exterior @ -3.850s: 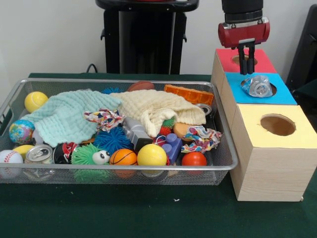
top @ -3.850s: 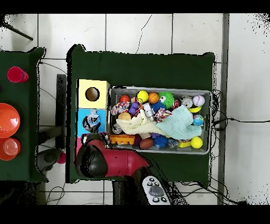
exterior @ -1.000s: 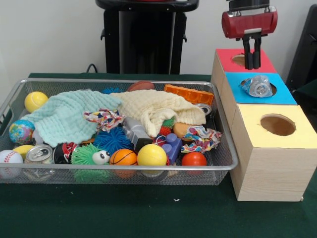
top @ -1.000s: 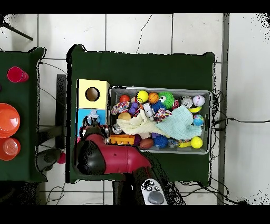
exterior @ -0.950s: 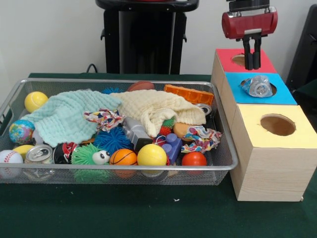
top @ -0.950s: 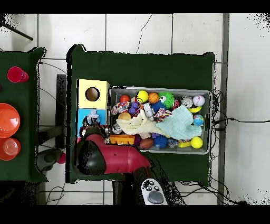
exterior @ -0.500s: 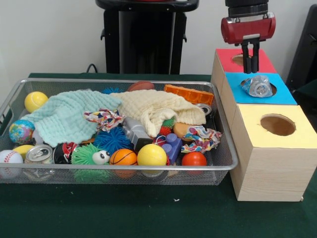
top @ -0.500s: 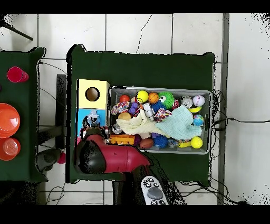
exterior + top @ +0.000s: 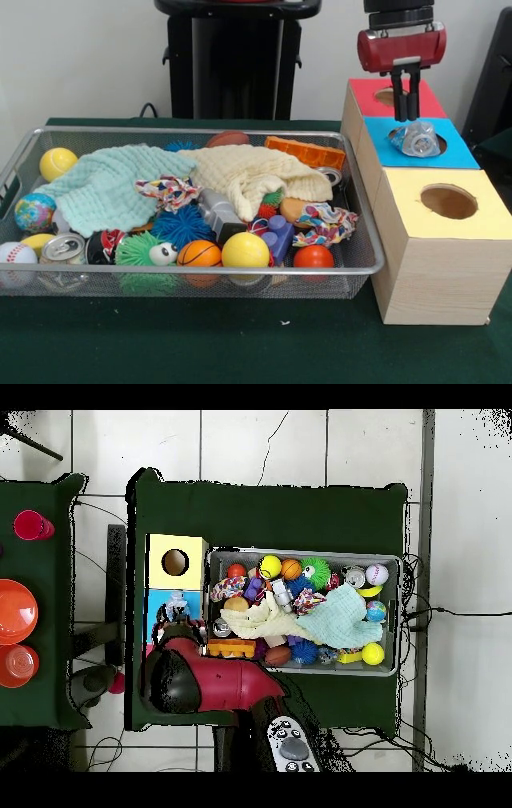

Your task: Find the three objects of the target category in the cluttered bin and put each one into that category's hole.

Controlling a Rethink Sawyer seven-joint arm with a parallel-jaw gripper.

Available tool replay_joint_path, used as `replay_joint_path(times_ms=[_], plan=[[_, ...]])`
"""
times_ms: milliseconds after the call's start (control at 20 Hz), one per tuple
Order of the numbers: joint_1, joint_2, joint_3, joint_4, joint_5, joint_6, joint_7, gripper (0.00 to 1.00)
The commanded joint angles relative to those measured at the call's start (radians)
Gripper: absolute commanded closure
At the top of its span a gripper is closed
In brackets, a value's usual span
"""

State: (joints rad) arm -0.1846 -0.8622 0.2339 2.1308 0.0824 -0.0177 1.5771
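Note:
A crumpled see-through bottle point(image 9: 417, 138) lies on the blue-surround hole point(image 9: 458, 152) of the wooden box and sticks up out of it. It also shows in the overhead view point(image 9: 176, 605). My gripper point(image 9: 406, 117) hangs just behind and above the bottle, its fingers close together and holding nothing. In the overhead view the red arm point(image 9: 205, 683) covers the gripper. The wire mesh bin point(image 9: 200, 129) is full of toys and cloths. No other bottle shows in it.
The red-surround hole point(image 9: 388, 96) is behind the blue one and the yellow-surround hole point(image 9: 448, 201) is in front. The bin holds silver cans point(image 9: 62, 248), balls, a mint cloth point(image 9: 108, 188) and a cream cloth point(image 9: 256, 176). Red cups point(image 9: 20, 612) stand on a side table.
My gripper has moved only a little and is still just behind the bottle. The bottle has not moved.

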Motion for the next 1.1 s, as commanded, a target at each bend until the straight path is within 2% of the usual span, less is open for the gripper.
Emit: replay_joint_path(times_ms=[50,450,650,800,1100], plan=[[-0.02,0.034,0.044,-0.026,0.054,-0.094,0.283,1.0],[-0.023,0.054,0.045,-0.011,0.061,-0.164,0.306,1.0],[0.005,0.065,0.001,-0.03,0.071,-0.156,0.272,1.0],[0.056,0.07,-0.065,-0.06,0.081,-0.103,0.209,1.0],[0.115,0.104,-0.154,-0.109,0.062,-0.058,0.138,1.0]])
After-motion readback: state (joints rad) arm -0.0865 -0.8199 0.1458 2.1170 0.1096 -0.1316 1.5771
